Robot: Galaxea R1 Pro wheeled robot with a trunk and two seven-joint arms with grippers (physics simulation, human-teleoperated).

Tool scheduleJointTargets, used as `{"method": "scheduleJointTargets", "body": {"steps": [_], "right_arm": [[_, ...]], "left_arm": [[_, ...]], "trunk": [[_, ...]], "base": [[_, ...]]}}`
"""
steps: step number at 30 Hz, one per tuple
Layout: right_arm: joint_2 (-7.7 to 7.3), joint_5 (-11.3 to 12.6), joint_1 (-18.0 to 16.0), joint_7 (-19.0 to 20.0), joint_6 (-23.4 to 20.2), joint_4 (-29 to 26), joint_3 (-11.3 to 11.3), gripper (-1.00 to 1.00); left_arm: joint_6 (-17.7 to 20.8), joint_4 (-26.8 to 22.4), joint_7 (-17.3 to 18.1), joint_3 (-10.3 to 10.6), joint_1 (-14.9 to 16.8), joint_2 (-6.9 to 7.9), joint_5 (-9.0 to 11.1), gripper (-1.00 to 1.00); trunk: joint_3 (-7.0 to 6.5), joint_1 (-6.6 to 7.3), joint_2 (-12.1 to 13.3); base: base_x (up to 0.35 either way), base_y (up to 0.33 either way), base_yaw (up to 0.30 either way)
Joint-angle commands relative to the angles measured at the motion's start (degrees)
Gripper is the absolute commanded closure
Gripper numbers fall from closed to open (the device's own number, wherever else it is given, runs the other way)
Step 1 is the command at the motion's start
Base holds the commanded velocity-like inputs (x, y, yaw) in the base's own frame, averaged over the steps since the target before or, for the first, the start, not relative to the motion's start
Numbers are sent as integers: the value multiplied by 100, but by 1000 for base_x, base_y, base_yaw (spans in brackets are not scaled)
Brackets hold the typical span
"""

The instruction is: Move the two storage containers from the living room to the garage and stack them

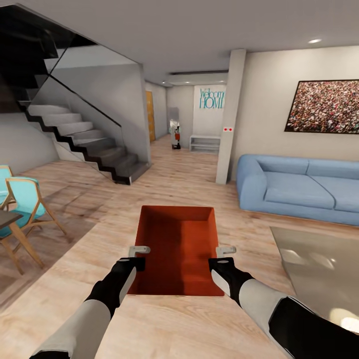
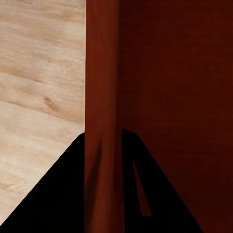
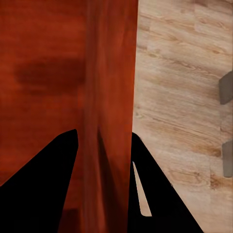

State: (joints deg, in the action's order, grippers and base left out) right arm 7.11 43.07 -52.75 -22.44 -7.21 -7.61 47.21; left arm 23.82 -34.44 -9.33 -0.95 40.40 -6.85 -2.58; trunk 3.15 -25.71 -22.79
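From my head camera I see the whole room: the orange-red storage container [image 1: 178, 249] sits in the lower middle of the frame, held up between my two arms above the light wood floor [image 1: 164, 174]. A blue sofa [image 1: 299, 187] stands at the right, a dark staircase [image 1: 85, 142] at the upper left, turquoise chairs [image 1: 22, 199] at the left edge, and a framed picture [image 1: 324, 106] hangs at the upper right. Far in the middle there is a wall with "Welcome HOME" lettering [image 1: 211, 97].

My wrist cameras do not give the room, but they show the grip closely. In the left wrist view, my left gripper [image 2: 103, 187] has its two dark fingers on both sides of the container's wall [image 2: 102, 73], one inside the bin and one outside, with wood floor at the left of the frame. In the right wrist view, my right gripper [image 3: 103, 187] pinches the opposite wall [image 3: 110, 73] in the same way, floor at the right of the frame.

Both jaws are narrow, closed against the thin wall on each side.
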Motion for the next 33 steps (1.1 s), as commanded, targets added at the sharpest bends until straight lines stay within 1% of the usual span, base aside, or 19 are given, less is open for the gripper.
{"method": "scheduleJointTargets", "body": {"steps": [1, 33], "right_arm": [[28, -128, -7, -15, 317, -118, 297, 100], [27, -129, -7, -15, 325, -118, 297, 100]], "left_arm": [[35, 7, 1, -33, 3, -79, 4, 100], [35, 16, 1, -28, 3, -80, 4, 100]], "trunk": [[13, -7, -13], [13, -7, -13]], "base": [[322, 0, 0], [322, 0, 0]]}}
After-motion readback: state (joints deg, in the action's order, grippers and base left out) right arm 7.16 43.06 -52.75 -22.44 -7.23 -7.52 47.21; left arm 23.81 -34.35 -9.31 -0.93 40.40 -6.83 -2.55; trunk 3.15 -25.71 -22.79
